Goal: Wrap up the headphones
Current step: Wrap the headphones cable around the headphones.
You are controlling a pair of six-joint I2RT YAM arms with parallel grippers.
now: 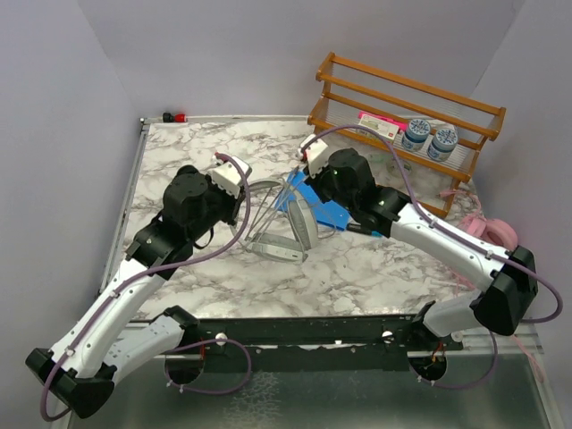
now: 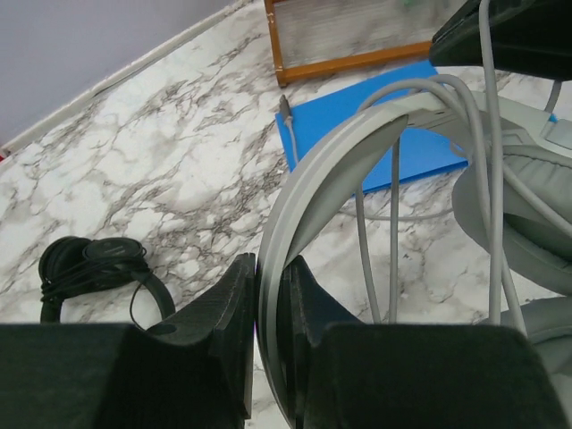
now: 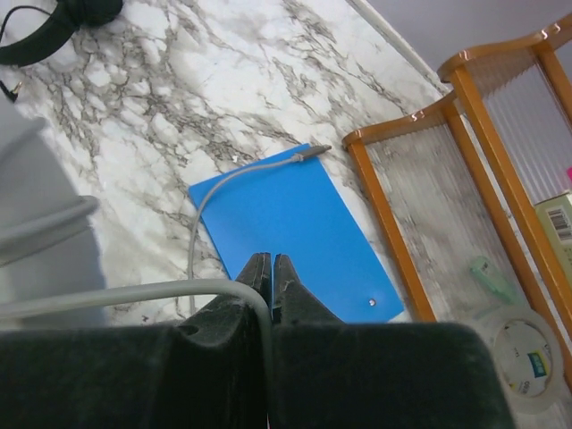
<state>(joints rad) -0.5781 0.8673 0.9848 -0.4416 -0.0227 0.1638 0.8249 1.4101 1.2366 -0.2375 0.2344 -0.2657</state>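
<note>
The desk [image 1: 179,152] is white marble veined in grey and black, the mat [image 3: 286,214] plain bright blue, the over-ear headphones [image 2: 331,170] and their cable [image 3: 210,192] pale grey, the small headphones [image 2: 94,264] black, a third pair [image 1: 492,232] pink, the rack [image 1: 402,89] orange-brown wood, the fingers [image 2: 223,313] matte black.

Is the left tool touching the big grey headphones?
Touching. In the left wrist view, the left tool pinches the headband of the grey headphones from both sides, with no gap.
</note>
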